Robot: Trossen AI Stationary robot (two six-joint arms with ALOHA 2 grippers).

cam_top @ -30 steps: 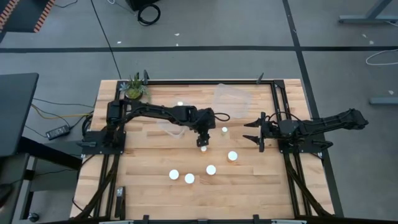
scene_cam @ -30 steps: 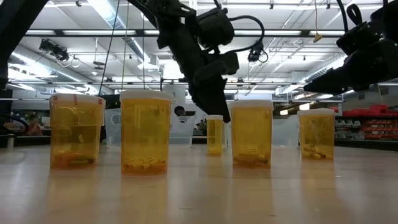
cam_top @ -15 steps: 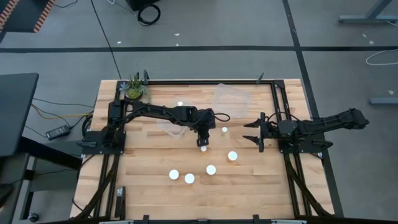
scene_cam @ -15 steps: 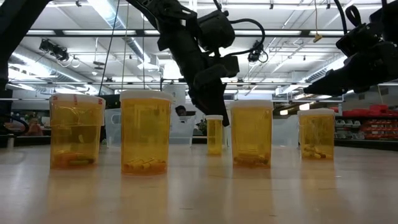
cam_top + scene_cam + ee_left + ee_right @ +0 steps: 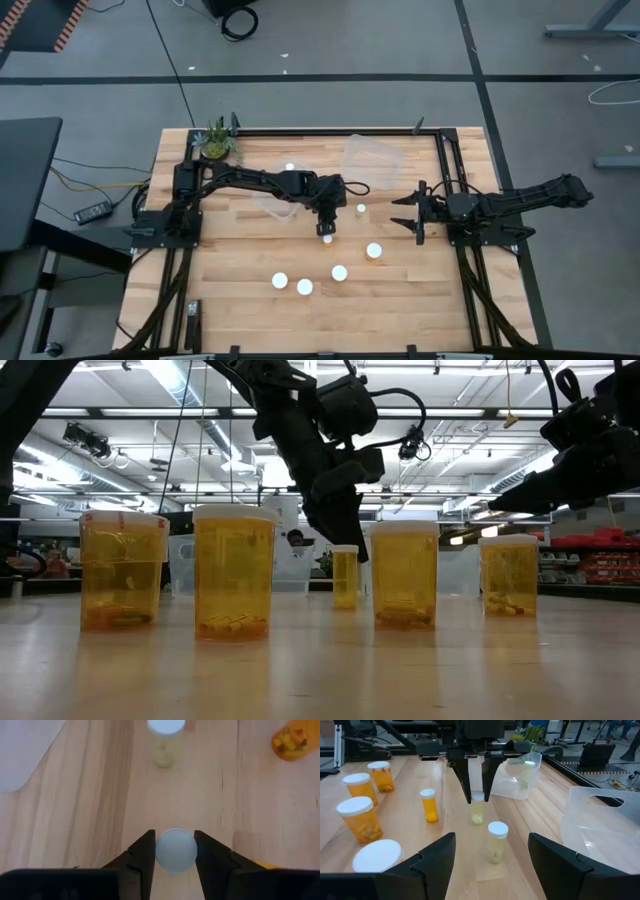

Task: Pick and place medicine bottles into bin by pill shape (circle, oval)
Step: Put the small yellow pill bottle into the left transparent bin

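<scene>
Left gripper: my left gripper (image 5: 174, 851) hangs over the middle of the wooden table (image 5: 240, 280), its dark fingers (image 5: 141, 852) partly open, one on each side of a small pale bottle with a round white cap (image 5: 175, 850). I can't tell if they touch it.
Right gripper: my right gripper (image 5: 403, 211) waits wide open at the right, holding nothing.
Worry: the cap is round and smooth. If I squeeze off-centre, I think it could slip out.
Near it: another small white-capped bottle (image 5: 165, 739) stands close and could get knocked over.
Bin: the clear plastic bin (image 5: 372, 160) sits at the far side.
</scene>
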